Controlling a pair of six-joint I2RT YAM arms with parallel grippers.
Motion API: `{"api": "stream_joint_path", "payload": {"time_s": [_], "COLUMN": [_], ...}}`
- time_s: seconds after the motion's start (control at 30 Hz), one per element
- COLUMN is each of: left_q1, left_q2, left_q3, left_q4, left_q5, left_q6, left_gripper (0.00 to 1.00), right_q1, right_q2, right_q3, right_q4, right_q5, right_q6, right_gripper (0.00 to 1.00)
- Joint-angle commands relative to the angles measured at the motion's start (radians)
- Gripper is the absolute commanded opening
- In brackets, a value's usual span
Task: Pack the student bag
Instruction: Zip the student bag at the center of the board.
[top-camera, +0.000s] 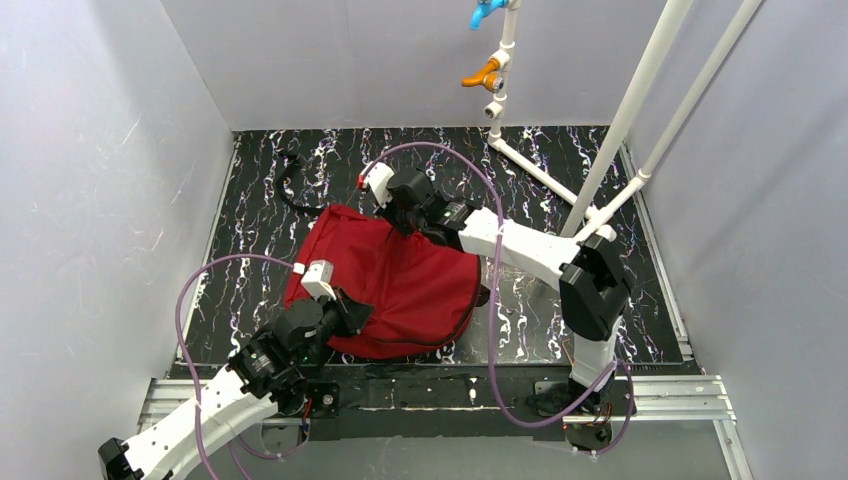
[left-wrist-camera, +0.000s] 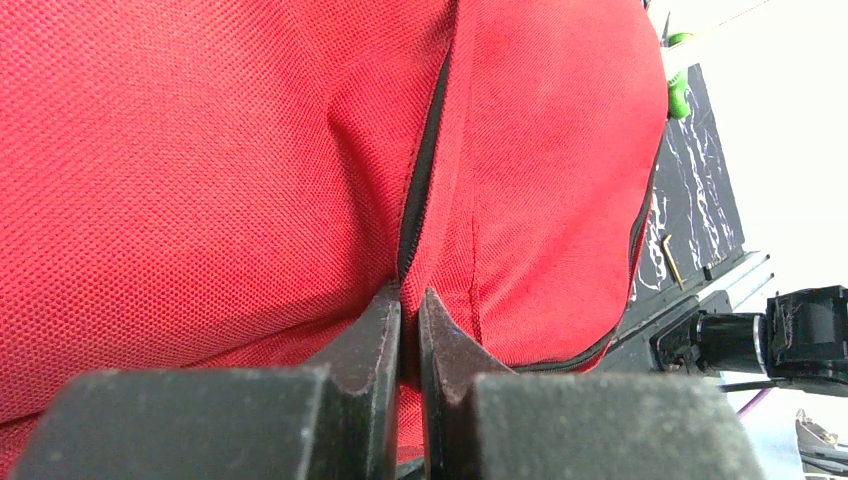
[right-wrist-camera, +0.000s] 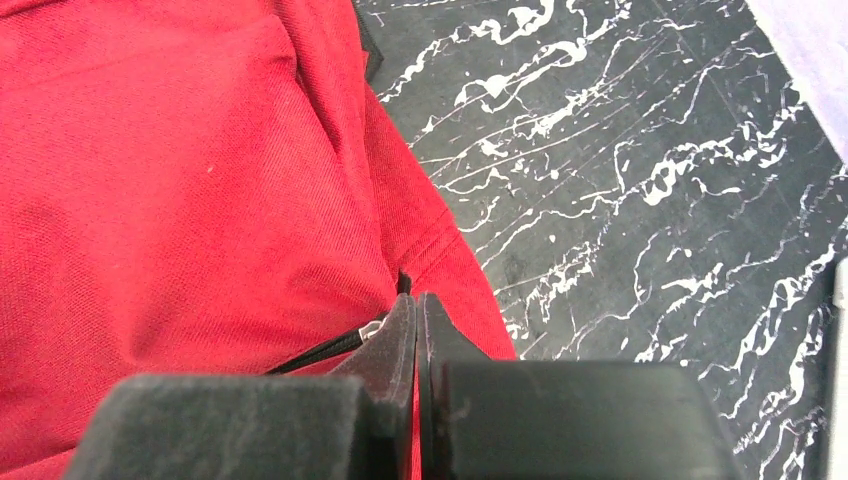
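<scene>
The student bag (top-camera: 410, 285), dark red fabric with black trim, lies flat in the middle of the black marbled table (top-camera: 560, 170). My left gripper (top-camera: 357, 310) sits at the bag's near left edge. In the left wrist view, the left gripper (left-wrist-camera: 410, 300) is shut, pinching red fabric of the bag (left-wrist-camera: 200, 150) at the lower end of a black zip line (left-wrist-camera: 420, 170). My right gripper (top-camera: 405, 225) is at the bag's far edge. The right gripper (right-wrist-camera: 415, 300) is shut on the bag's (right-wrist-camera: 150, 180) edge, with a black zip-pull cord (right-wrist-camera: 330, 348) beside its left finger.
A black strap (top-camera: 290, 180) trails off the bag's far left corner. A white pipe frame (top-camera: 620, 130) stands at the back right, with an orange clamp (top-camera: 485, 73) and a blue clamp (top-camera: 487, 12). White walls enclose the table; a metal rail (top-camera: 450, 395) runs along its near edge.
</scene>
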Motion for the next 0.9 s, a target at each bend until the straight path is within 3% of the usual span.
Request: {"api": "stream_joint_path", "payload": {"time_s": [0.0,0.27,0.4,0.5,0.6,0.8,0.87], "left_q1": [-0.004,-0.005,-0.004,-0.004,-0.005,-0.005,-0.005], "left_q2": [-0.013,-0.037,-0.008,0.025,0.032,-0.001,-0.001], "left_q3": [0.022,0.010,0.008,0.012,0.013,0.000,-0.004], "left_q4": [-0.169,-0.194,-0.169,-0.147,-0.151,-0.175,-0.171], "left_q5": [0.036,0.024,0.031,0.049,0.059,0.046,0.045], "left_q6": [0.015,0.004,0.003,-0.002,-0.009,-0.030,-0.039], "left_gripper": [0.00,0.00,0.00,0.00,0.00,0.00,0.00], "right_q1": [-0.074,-0.070,-0.038,-0.025,-0.048,-0.172,-0.174], "right_q2": [0.052,0.084,0.127,0.177,0.177,0.260,0.247], "right_q3": [0.099,0.233,0.404,0.474,0.334,0.443,0.415], "right_q4": [0.173,0.097,-0.041,-0.091,0.123,-0.019,-0.028], "right_q5": [0.060,0.039,0.004,0.248,0.433,0.311,0.241], "right_q6": [-0.095,-0.057,0.034,-0.021,-0.188,-0.121,-0.104], "right_gripper": [0.01,0.01,0.01,0.01,0.04,0.08,0.22]}}
